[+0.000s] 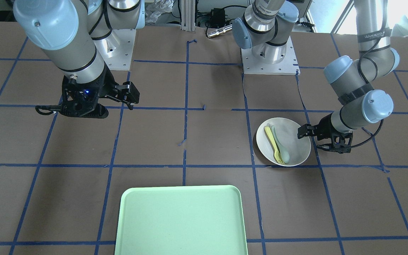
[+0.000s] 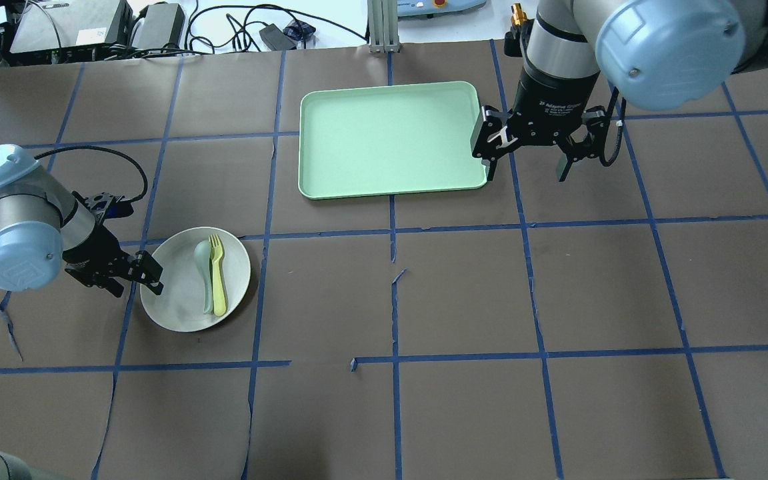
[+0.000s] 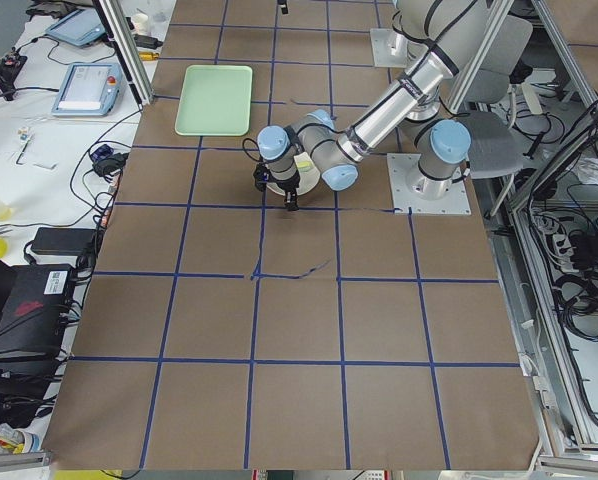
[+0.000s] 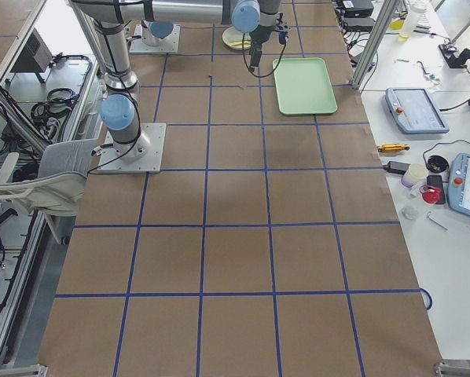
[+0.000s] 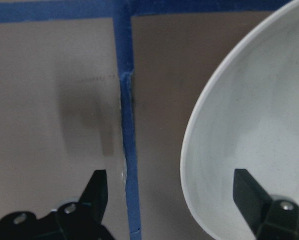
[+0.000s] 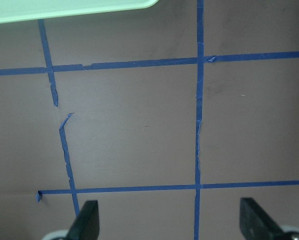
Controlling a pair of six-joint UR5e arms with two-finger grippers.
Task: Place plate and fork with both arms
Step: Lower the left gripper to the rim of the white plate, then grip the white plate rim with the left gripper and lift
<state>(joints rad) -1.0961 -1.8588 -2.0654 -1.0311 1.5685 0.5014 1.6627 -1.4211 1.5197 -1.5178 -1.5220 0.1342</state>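
Note:
The off-white plate lies on the table at the left of the overhead view, and at the right of the front view. The pale-yellow fork lies in it beside a grey-green spoon. My left gripper is open and low. Its fingers straddle the plate's near-left rim, one over the plate and one outside, as the left wrist view shows. My right gripper is open and empty. It hovers beside the right edge of the green tray.
The mint-green tray also shows in the front view and at the top of the right wrist view. Blue tape lines grid the brown table. Cables and boxes lie beyond the table's far edge.

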